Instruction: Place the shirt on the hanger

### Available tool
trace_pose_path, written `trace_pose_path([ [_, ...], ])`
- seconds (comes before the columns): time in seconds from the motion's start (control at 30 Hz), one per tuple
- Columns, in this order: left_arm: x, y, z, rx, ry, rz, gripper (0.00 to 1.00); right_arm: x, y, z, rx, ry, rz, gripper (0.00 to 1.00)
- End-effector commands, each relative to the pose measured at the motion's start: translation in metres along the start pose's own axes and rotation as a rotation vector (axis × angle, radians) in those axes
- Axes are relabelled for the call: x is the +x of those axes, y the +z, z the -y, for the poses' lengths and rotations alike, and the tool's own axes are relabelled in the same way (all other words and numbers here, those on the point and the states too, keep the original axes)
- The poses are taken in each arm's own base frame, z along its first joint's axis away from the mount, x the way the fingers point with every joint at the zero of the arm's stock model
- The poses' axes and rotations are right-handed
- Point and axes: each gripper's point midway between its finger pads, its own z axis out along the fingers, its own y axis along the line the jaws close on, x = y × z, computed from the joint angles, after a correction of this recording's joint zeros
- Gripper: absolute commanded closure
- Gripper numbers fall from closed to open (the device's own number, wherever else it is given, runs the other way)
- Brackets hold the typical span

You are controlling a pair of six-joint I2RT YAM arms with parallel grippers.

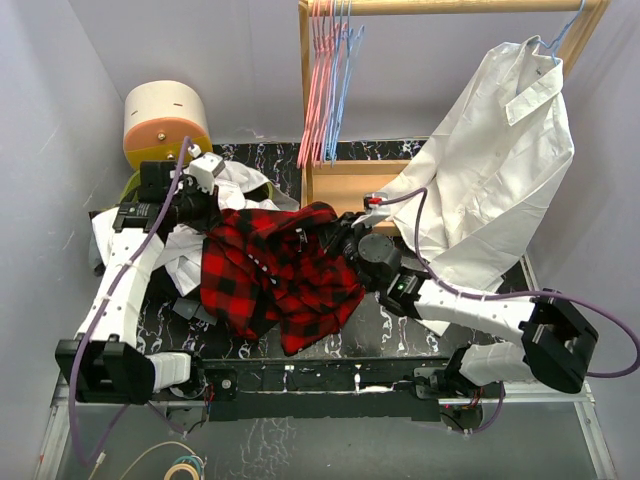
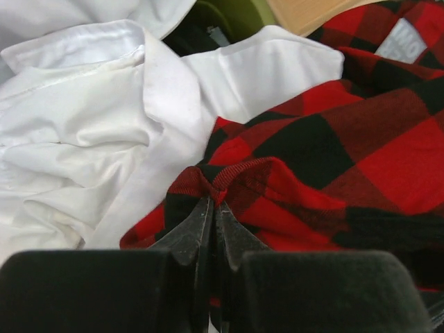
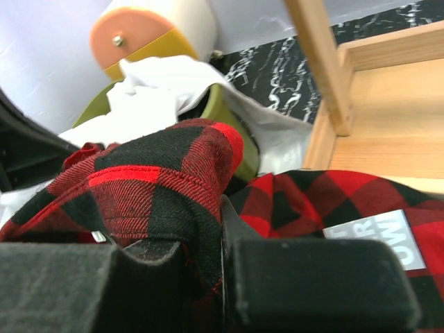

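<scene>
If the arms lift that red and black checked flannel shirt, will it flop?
Probably floppy: the red-and-black checked flannel shirt lies crumpled, draping over the right claw. Likely grippy, not slippery: its hem puckers where the left claw pinches.

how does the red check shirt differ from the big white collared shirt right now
The red check shirt is red-and-black plaid; the white collared shirt is plain white. The red check shirt lies bunched on the table, pinched by the left hand and right hand; the white collared shirt hangs spread from the wooden rail, held by neither. Both are shirts.
</scene>
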Motion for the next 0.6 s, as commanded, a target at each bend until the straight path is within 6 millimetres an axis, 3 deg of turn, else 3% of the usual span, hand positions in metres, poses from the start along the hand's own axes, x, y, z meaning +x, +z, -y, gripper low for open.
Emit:
trace_pose_path([
  [0.0, -0.009, 0.004, -0.02, -0.097, 0.007, -0.037, 1.0, -0.017, 0.021, 0.014, 0.046, 0.07, 0.03, 0.92],
  [0.17, -0.029, 0.007, -0.064, -0.307, -0.004, -0.032, 1.0, 0.014, 0.044, 0.009, -0.044, 0.028, -0.118, 0.92],
  [0.23, -0.033, 0.006, -0.08, -0.387, 0.003, -0.035, 1.0, 0.027, 0.05, 0.012, -0.025, 0.024, -0.169, 0.76],
  [0.37, -0.035, 0.003, -0.091, -0.445, 0.018, -0.033, 1.0, 0.041, 0.052, 0.005, -0.098, 0.05, -0.235, 0.5],
  [0.5, -0.025, 0.011, -0.097, -0.461, 0.006, -0.083, 1.0, 0.035, 0.042, -0.012, -0.258, 0.076, -0.254, 0.1],
  [0.57, -0.023, 0.012, -0.096, -0.454, 0.008, -0.094, 1.0, 0.029, 0.032, -0.017, -0.324, 0.061, -0.244, 0.02],
])
